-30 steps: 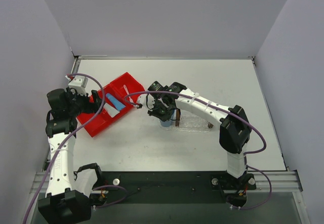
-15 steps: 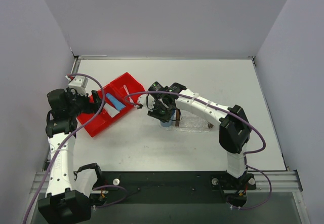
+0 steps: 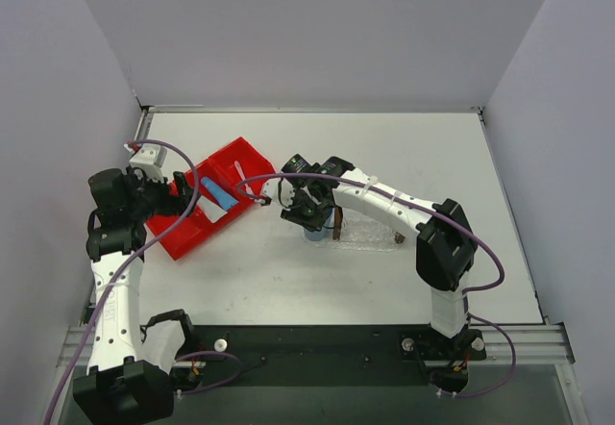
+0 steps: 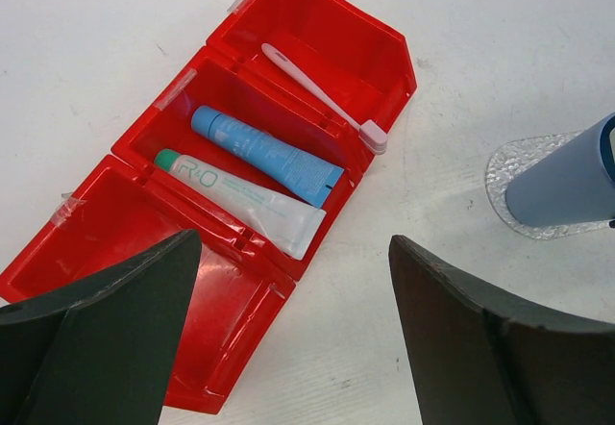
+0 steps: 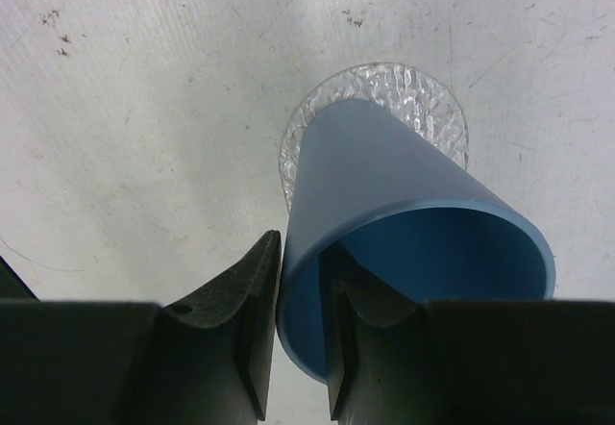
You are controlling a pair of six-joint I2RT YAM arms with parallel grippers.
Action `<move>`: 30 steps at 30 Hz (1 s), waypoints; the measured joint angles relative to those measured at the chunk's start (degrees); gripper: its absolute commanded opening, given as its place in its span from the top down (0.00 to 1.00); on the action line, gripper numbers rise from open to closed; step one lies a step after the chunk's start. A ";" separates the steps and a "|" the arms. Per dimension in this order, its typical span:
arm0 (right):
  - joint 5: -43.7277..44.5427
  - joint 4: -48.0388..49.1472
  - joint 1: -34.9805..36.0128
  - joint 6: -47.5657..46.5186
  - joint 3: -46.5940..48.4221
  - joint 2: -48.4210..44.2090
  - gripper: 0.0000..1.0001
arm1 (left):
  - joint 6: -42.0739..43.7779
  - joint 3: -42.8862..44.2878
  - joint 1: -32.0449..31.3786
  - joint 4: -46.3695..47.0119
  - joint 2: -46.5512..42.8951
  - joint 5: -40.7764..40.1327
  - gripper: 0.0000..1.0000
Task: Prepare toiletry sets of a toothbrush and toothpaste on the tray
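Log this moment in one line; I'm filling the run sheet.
left gripper: open over red bin | right gripper: part open around blue cup rim | toothbrush: in bin

Blue cup (image 5: pixel 384 213) on bubbly clear mat (image 5: pixel 384 93), rim between parted jaws

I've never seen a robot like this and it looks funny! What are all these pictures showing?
It is two robot arms bolted to a table, each ending in a gripper with two fingers. One picture looks down from above. The other two come from little cameras on the wrists, so you see each arm's own dark fingers at the bottom.

The left gripper is open and hovers over a red bin. In the bin lie a toothbrush, a blue toothpaste and a whitish toothpaste.

The right gripper is part open around the rim of a blue cup, one finger inside and one outside. The cup stands on a bubbly clear mat. Just right of it, seen from above, is a clear tray with brown ends. Nothing has been put on the tray yet, as far as I can see.
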 measured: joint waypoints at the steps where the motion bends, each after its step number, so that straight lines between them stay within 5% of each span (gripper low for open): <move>1: 0.07 0.00 -0.07 -0.09 0.00 0.00 0.81 | 0.00 0.00 0.02 0.00 0.00 0.04 0.10; 19: 0.59 0.15 -0.22 -0.35 -0.09 0.00 0.80 | 0.00 0.00 0.33 -0.31 -0.15 0.44 0.10; 30: 1.46 0.44 -0.22 -0.07 -0.09 0.00 0.69 | 0.00 -0.02 0.42 -0.44 -0.15 0.63 0.10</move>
